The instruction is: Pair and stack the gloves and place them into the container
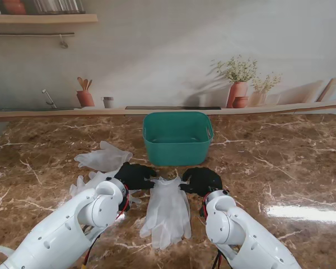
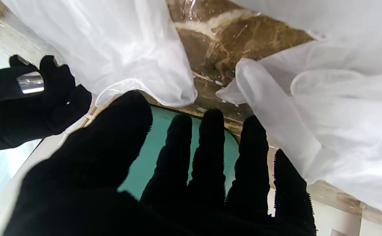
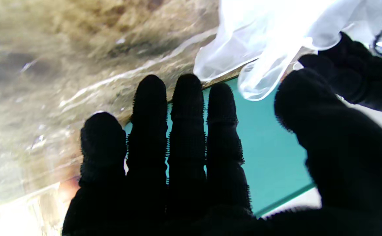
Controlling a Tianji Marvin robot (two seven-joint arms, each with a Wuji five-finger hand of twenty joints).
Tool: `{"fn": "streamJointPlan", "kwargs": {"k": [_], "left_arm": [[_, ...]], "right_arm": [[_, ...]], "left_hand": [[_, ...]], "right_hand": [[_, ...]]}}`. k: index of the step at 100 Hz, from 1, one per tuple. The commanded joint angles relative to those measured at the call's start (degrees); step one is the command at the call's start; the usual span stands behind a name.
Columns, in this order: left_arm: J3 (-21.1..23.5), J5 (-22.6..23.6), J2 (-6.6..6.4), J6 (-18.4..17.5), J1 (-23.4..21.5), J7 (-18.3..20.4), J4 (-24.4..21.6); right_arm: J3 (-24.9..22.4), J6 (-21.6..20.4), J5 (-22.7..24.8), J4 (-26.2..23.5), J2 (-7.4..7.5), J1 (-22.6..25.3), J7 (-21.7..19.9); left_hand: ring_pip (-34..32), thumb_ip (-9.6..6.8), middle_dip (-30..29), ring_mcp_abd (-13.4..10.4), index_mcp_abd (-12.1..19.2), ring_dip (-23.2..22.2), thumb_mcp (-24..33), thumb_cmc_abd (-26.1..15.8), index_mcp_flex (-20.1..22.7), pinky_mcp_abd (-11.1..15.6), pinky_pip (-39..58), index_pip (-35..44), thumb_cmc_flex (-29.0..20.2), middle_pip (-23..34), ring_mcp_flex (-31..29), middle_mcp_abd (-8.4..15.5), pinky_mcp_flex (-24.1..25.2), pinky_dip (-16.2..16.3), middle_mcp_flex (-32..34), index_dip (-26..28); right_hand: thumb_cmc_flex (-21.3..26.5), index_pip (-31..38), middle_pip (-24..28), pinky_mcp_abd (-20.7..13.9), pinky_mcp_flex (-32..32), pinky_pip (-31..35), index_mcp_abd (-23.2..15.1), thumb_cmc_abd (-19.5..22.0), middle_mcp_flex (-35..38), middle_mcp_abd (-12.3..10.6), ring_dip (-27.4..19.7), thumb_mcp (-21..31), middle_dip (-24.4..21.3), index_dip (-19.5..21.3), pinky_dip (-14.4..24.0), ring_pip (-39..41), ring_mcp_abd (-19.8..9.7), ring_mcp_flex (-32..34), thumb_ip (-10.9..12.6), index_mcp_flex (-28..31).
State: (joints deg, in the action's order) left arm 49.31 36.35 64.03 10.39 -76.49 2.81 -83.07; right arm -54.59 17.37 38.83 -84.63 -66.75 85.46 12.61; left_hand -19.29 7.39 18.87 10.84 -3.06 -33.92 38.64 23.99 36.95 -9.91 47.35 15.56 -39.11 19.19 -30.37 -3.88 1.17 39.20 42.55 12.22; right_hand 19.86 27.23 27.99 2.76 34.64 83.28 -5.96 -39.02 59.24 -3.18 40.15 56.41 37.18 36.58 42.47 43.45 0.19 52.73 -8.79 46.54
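A teal container (image 1: 177,137) stands at the table's middle, farther from me than both hands. A translucent white glove pile (image 1: 168,210) lies between my hands, cuff toward the container. My left hand (image 1: 135,175) in its black cover rests at the cuff's left corner, and my right hand (image 1: 201,180) at its right corner. Both show spread fingers (image 2: 177,157) (image 3: 184,131) holding nothing. The glove cuff (image 2: 128,49) (image 3: 259,42) lies just beyond the fingertips. Two more gloves lie on the left: one (image 1: 103,158) farther out, and one (image 1: 85,183) partly hidden by my left arm.
The brown marble table (image 1: 280,162) stretches to the right. A ledge along the back wall carries terracotta pots with plants (image 1: 238,89) and a utensil pot (image 1: 85,96). The container (image 2: 145,157) (image 3: 269,147) shows beyond the fingers of both hands.
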Motion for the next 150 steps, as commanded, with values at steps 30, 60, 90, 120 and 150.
{"fn": "streamJointPlan", "kwargs": {"k": [30,60,90,120,150], "left_arm": [[8.4,1.5,-0.59,-6.1,-9.6,-3.5,-8.6],[15.4,3.2,-0.29,-9.3,-19.0,-7.9,-18.3],[18.8,4.0,0.18,-11.9,-23.5,-11.7,-21.8],[19.9,3.8,0.26,-12.6,-24.5,-12.2,-22.5],[20.5,4.2,0.38,-12.6,-25.3,-13.2,-22.7]], "right_arm": [[0.3,3.4,7.2,-4.4,2.09,-0.1,-4.3],[8.9,9.1,8.2,-0.5,1.83,-6.9,-6.7],[18.6,13.7,6.7,5.6,1.04,-14.7,-9.8],[23.0,16.8,2.5,8.9,-1.15,-16.9,-8.5],[19.8,12.1,2.5,8.9,-2.26,-12.9,-1.0]], "left_hand": [[6.6,-1.02,-4.6,-5.0,-0.6,8.4,-3.0,0.2,-3.3,4.7,-9.3,-4.0,2.7,-3.0,10.0,1.2,1.8,-9.1,-13.0,-2.5],[6.7,-1.13,-4.8,-5.2,-0.1,8.8,-4.2,-0.7,-2.3,3.7,-8.3,-3.1,2.2,-3.2,9.1,1.3,2.0,-8.5,-11.6,-2.1],[7.1,-1.18,-5.1,-5.8,1.0,9.3,-5.0,-0.8,-0.3,3.0,-7.0,-1.6,1.5,-3.7,7.9,2.0,2.3,-7.8,-9.8,-1.4],[7.4,-1.23,-5.2,-6.0,1.5,9.5,-5.8,-1.1,0.6,2.9,-7.4,-0.9,1.1,-4.0,7.6,2.4,2.3,-8.2,-9.4,-1.0],[7.6,-1.22,-5.4,-6.3,2.1,9.6,-6.1,-1.4,1.5,2.7,-7.8,0.0,1.1,-4.2,7.3,2.5,2.3,-8.3,-9.2,-0.6]], "right_hand": [[-2.6,-7.9,-9.2,3.6,-5.9,-19.5,3.8,1.1,-15.8,1.0,-14.1,-7.0,-12.4,-3.9,-5.8,-22.4,0.9,-6.6,2.4,-10.3],[-4.0,-8.7,-12.0,3.5,-2.4,-18.3,5.0,-2.6,-16.0,2.3,-17.7,-4.6,-17.3,-6.0,-7.2,-25.0,2.6,-2.6,1.1,-11.3],[-5.4,-14.5,-9.6,-0.2,-3.3,-13.0,8.3,-4.1,-16.9,1.4,-11.7,-2.8,-16.7,-10.0,-2.8,-18.9,-0.4,-2.3,0.2,-19.3],[-3.9,-0.1,23.8,2.1,-9.9,-17.5,1.4,-14.6,-1.7,-7.1,7.8,5.2,19.0,-6.3,1.0,5.3,-2.8,-10.3,-2.1,-4.6],[9.4,25.6,-1.2,0.9,-10.9,-18.3,-14.9,-17.2,-14.3,-1.6,-3.2,3.0,2.0,7.0,4.2,-8.0,-2.3,-16.9,-11.3,9.2]]}}
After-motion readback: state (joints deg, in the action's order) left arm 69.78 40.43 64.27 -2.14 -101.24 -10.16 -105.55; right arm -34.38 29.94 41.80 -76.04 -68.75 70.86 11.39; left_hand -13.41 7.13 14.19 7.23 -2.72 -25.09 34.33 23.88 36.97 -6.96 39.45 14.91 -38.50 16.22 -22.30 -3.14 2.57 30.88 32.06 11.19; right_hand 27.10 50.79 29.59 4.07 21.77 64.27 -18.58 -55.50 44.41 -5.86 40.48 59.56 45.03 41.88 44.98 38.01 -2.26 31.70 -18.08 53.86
